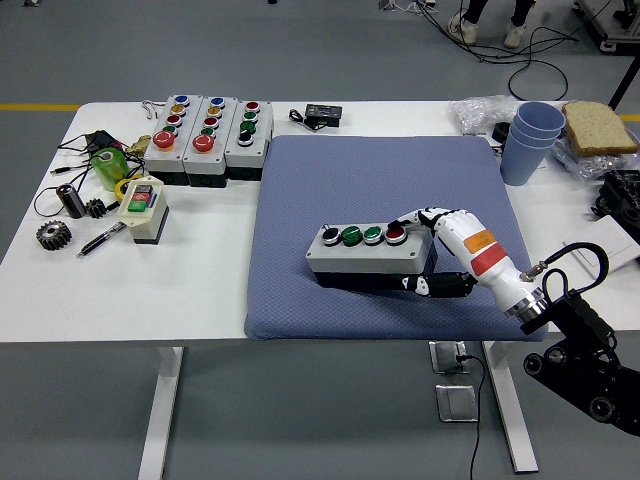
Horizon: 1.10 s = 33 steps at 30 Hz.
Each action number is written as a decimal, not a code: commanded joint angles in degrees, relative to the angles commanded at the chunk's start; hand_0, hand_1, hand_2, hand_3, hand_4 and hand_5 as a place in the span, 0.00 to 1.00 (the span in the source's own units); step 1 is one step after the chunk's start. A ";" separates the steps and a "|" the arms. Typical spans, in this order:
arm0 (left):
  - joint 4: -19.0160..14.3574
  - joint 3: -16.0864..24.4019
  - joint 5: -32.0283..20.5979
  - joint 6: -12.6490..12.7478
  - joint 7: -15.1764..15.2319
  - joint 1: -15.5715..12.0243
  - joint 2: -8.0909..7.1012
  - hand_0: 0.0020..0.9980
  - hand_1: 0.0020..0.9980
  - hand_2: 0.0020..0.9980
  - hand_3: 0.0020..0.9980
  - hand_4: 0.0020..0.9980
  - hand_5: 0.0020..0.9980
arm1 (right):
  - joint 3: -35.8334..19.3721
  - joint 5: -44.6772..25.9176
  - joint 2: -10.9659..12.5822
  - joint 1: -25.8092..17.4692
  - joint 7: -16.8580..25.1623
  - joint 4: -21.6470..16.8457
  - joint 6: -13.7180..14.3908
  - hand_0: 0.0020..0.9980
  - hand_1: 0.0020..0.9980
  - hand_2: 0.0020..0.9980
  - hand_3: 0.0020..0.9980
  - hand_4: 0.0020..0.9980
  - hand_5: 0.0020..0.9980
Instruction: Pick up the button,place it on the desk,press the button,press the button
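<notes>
While right hand (432, 252) grips button box (367, 256) by end, thumb under, box low over blue mat (380, 180): lower flat, release once seated.

Lighting: bright, even and diffuse from overhead, with no hard glare on the white table (200, 290) and only soft sheen on the grey floor (330, 50). Shadows: faint and short, the clearest a narrow dark band beneath the button box (368, 252) on the blue mat (330, 180). Image quality: sharp overall, slight softness toward the corners, no motion blur visible on the right hand (432, 250).
</notes>
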State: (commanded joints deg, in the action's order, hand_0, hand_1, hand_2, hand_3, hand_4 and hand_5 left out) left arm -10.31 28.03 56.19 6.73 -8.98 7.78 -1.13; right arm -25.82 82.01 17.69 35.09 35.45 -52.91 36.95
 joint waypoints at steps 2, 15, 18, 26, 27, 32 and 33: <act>0.00 -0.02 0.06 -0.01 -0.01 -0.01 0.00 0.62 0.66 0.68 0.59 0.34 0.65 | 0.03 0.12 -0.01 0.04 0.04 0.12 0.02 0.03 0.00 0.26 0.52 0.60 0.00; 0.00 1.13 1.28 -0.13 -0.25 -0.56 0.13 0.62 0.66 0.68 0.59 0.34 0.65 | -0.65 3.32 1.26 -0.02 -0.89 1.27 0.03 0.19 0.19 0.37 0.54 0.62 0.02; 0.00 1.22 1.52 -0.16 -0.29 -0.65 0.18 0.62 0.66 0.68 0.59 0.34 0.64 | -0.60 4.58 1.46 0.33 -2.36 1.65 -1.05 0.44 0.37 0.51 0.60 0.70 0.03; 0.00 1.36 1.77 -0.20 -0.34 -0.88 0.29 0.62 0.66 0.68 0.59 0.34 0.64 | -0.75 7.74 2.15 0.18 -4.90 1.71 -2.88 0.72 0.57 0.68 0.82 0.82 0.02; 0.00 1.35 1.74 -0.20 -0.33 -0.90 0.30 0.62 0.66 0.68 0.59 0.34 0.64 | -0.71 8.05 2.25 0.12 -5.11 1.69 -2.87 0.72 0.57 0.68 0.82 0.82 0.02; 0.00 0.88 1.24 -0.16 -0.23 -0.79 0.26 0.62 0.66 0.68 0.59 0.34 0.64 | -1.17 8.90 2.66 -0.20 -5.08 1.08 -1.32 0.86 0.72 0.88 0.96 0.84 0.00; 0.00 0.84 1.20 -0.16 -0.22 -0.78 0.26 0.62 0.66 0.68 0.59 0.34 0.64 | -1.23 8.95 2.70 -0.23 -5.07 0.99 -1.21 0.86 0.72 0.88 0.96 0.84 0.00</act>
State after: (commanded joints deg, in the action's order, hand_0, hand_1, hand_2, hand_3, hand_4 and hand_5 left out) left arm -10.31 28.87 57.39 6.57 -9.20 7.00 -0.87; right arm -27.05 90.96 20.39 34.86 30.38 -51.92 35.74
